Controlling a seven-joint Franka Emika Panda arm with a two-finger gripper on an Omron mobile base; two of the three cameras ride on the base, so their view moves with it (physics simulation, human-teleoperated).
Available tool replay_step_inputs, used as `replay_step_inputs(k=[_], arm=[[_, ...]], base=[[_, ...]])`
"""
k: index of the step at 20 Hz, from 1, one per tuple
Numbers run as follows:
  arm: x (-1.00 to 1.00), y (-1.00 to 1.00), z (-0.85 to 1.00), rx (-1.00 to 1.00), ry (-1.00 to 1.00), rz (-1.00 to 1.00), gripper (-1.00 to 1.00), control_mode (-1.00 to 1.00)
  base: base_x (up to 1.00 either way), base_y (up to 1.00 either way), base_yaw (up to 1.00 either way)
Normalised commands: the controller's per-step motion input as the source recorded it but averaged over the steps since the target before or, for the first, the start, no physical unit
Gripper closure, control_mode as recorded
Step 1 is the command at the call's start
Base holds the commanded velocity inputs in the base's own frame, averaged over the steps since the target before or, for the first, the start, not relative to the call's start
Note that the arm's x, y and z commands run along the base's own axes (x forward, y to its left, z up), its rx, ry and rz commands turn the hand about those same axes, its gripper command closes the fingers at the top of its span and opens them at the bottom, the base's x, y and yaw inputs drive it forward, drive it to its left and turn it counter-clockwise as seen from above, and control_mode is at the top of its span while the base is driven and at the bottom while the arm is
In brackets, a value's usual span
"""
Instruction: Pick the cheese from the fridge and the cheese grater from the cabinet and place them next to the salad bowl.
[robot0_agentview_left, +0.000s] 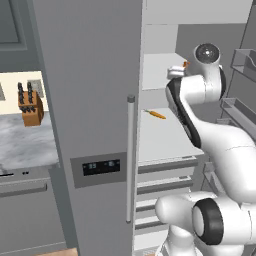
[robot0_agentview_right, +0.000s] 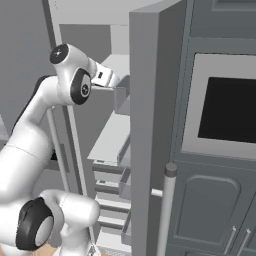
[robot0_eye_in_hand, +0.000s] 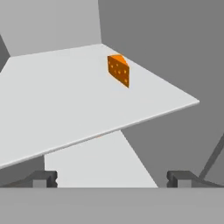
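a: nearest the lens in the hand view sit the two dark tips of the pincer (robot0_eye_in_hand: 112, 178), low at the frame's bottom and set wide apart. how do you read them?

b: released, spread to their widest, with nothing between them. they point along a white upper shelf (robot0_eye_in_hand: 65, 100) inside the fridge (robot0_agentview_left: 90, 100).

a: and the cheese (robot0_eye_in_hand: 118, 70)?

b: a small orange wedge with lighter spots, standing on that upper shelf, toward its far side and near the grey back wall. it is well apart from the pincer tips. from the left base view just a sliver of orange (robot0_agentview_left: 185, 64) peeks out beside the white wrist.

a: the fridge itself?

b: its right compartment stands open. the closed left door carries a long vertical bar handle (robot0_agentview_left: 130, 160) and a dark dispenser panel (robot0_agentview_left: 101, 167). on the open door, at the far right of the left base view, grey door bins (robot0_agentview_left: 240, 112) jut out.

a: anything on the lower shelf (robot0_agentview_left: 162, 135)?

b: a thin orange carrot (robot0_agentview_left: 156, 114) lies there, near the shelf's back left part. below it are stacked grey drawers.

a: and outside the fridge?

b: to the left, a marbled table (robot0_agentview_left: 25, 145) carries a brown knife block (robot0_agentview_left: 31, 109) with dark handles. in the right base view, a built-in oven (robot0_agentview_right: 227, 110) with a black window sits to the right of the fridge.
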Motion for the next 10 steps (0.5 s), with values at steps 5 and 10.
replay_step_inputs(k=[5, 10], arm=[[0.57, -0.19, 0.0, 0.0, 0.0, 0.04, -1.0, -1.0], [0.56, -0.43, 0.18, 0.0, 0.15, 0.02, -1.0, -1.0]], base=[[0.0, 0.0, 0.0], [0.0, 0.0, 0.0]])
